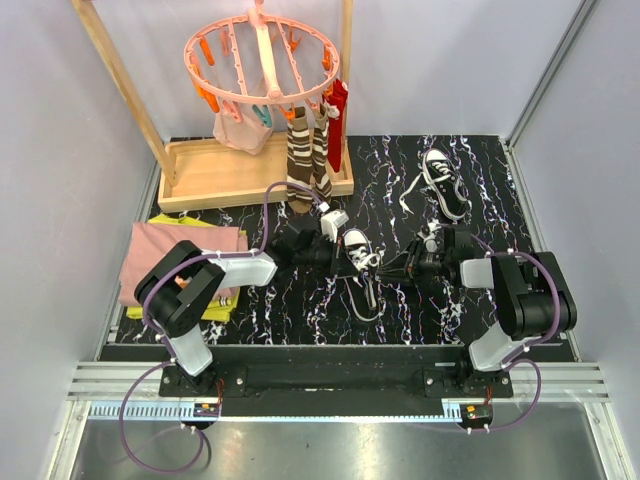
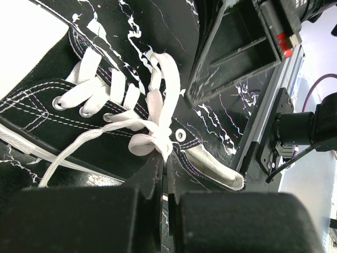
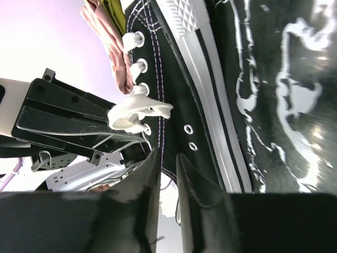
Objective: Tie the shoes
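One black shoe with a white toe cap lies mid-table between both arms. The second shoe lies at the back right, laces loose. My left gripper reaches in from the left. In the left wrist view it is shut, its tips pinching the white lace where the strands bunch by the top eyelets of the shoe. My right gripper comes from the right. Its jaws stand slightly apart at the shoe's collar edge, just below the lace bundle.
A wooden rack with a tray base stands at the back left, with a pink peg hanger and striped socks hanging from it. Folded pink and yellow cloth lies at the left. A lace end trails toward the near edge.
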`<action>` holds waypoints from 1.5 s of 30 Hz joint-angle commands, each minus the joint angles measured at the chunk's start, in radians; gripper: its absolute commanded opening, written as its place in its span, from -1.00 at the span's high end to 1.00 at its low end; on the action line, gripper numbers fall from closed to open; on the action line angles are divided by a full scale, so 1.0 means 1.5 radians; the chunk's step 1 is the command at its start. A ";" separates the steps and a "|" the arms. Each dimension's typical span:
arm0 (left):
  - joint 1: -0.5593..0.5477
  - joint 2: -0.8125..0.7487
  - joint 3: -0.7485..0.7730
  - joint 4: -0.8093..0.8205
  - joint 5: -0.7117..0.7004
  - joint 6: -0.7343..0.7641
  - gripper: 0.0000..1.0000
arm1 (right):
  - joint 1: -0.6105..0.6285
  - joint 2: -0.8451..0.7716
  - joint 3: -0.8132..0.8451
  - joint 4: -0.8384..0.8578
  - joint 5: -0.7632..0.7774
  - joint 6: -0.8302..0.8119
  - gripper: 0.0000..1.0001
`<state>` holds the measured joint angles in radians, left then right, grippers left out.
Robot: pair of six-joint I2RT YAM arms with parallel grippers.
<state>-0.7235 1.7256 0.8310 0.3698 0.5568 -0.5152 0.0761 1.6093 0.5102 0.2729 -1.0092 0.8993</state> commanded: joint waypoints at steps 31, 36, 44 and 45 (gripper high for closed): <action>0.004 0.003 -0.001 0.040 -0.004 0.001 1.00 | 0.043 0.098 0.059 0.214 0.063 0.109 0.48; 0.010 -0.021 -0.012 0.019 0.005 0.022 1.00 | 0.042 0.077 0.066 0.161 0.081 0.065 0.91; 0.027 -0.062 -0.038 -0.053 0.016 0.075 1.00 | 0.042 0.040 0.098 0.089 0.106 -0.028 1.00; 0.029 -0.067 -0.038 -0.061 0.015 0.080 1.00 | 0.042 0.033 0.105 0.071 0.108 -0.052 1.00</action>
<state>-0.6968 1.6814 0.7845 0.3210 0.5617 -0.4519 0.1322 1.7149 0.6159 0.4393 -0.8803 0.9413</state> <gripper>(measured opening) 0.019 0.010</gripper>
